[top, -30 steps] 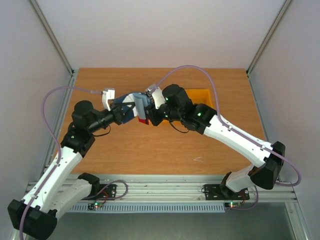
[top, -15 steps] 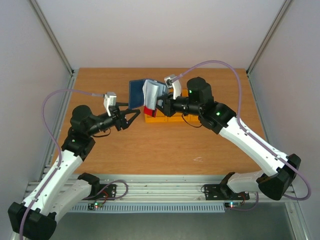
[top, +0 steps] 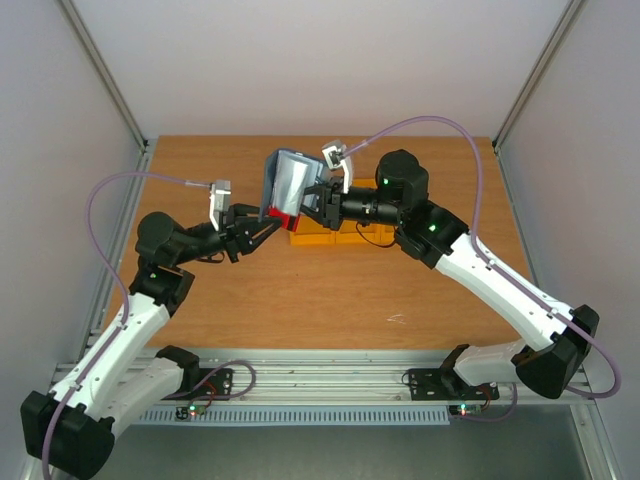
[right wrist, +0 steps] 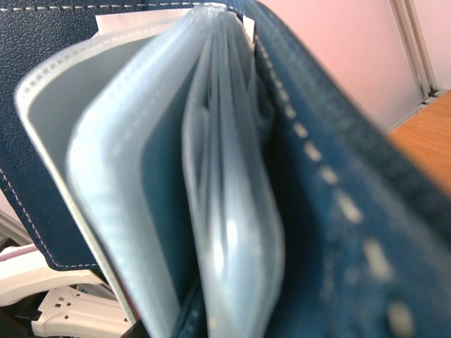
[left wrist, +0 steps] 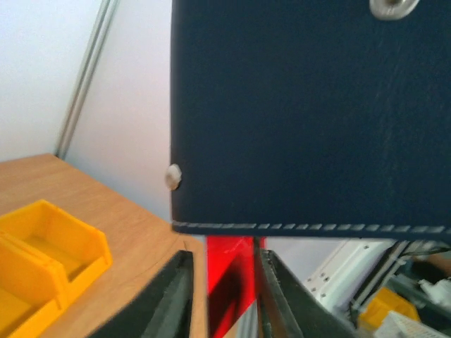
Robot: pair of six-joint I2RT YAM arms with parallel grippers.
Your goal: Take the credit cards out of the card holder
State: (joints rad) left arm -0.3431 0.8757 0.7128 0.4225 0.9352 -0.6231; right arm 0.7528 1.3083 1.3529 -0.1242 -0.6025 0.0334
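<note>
The right tool (top: 318,196) clamps the open card holder (top: 285,180), raised off the counter (top: 300,300). The left tool (top: 268,225), jaws narrowly apart, straddles a red card (left wrist: 231,274) jutting from the holder's lower edge.

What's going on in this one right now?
The right end effector holds the dark navy folding card holder open in the air, over the orange plastic bins. The left end effector has reached its lower edge, fingers on either side of a thin red card that sticks out below the holder. They are not yet pinching the card.
</note>
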